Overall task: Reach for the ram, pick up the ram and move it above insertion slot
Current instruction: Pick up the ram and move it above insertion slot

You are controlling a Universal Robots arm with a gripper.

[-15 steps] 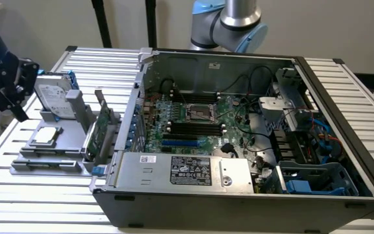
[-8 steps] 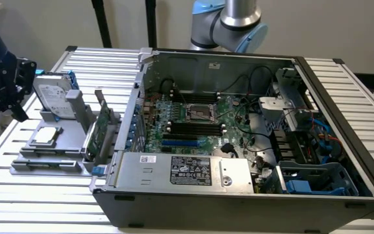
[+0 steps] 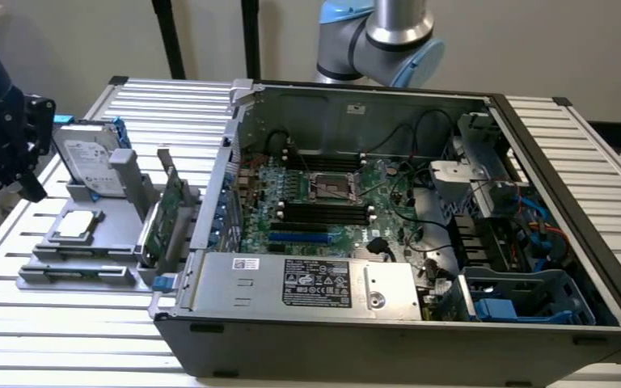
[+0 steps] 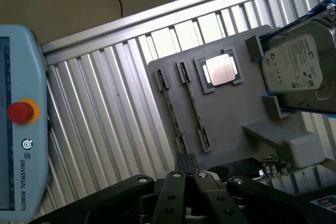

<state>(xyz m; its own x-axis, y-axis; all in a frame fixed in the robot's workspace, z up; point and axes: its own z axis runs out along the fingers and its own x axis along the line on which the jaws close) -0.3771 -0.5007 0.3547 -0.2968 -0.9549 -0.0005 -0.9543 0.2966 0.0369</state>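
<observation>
Exterior view. An open computer case [image 3: 397,331] sits on a slatted metal table [image 3: 73,356], with the motherboard [image 3: 332,202] exposed inside. At nine o'clock from the case is a grey holder [image 3: 95,242]. A hard drive [image 3: 90,158] stands upright at its twelve o'clock end and a processor chip [image 3: 77,227] lies flat near its middle. A green card [image 3: 166,218] stands on edge along its three o'clock side, just beside the case wall. The gripper [image 3: 28,183] hangs at ten o'clock from the holder, over the table's edge and touching nothing. The arm's elbow joint [image 3: 391,36] shows at twelve o'clock, behind the case.

Wrist view. The jaws of the gripper [image 4: 186,163] are pressed together with nothing between them. The ram [image 4: 192,106] is a thin stick set on edge in a slot of the holder, between the processor chip and a second thin stick [image 4: 170,109] that runs parallel just beside it. The closer ends of both sticks lie near the jaw tips, but with a gap. The hard drive stands beyond the chip. A pale blue control pendant [image 4: 23,66] with a red button [image 4: 21,111] rests on the table, well apart from the holder.
</observation>
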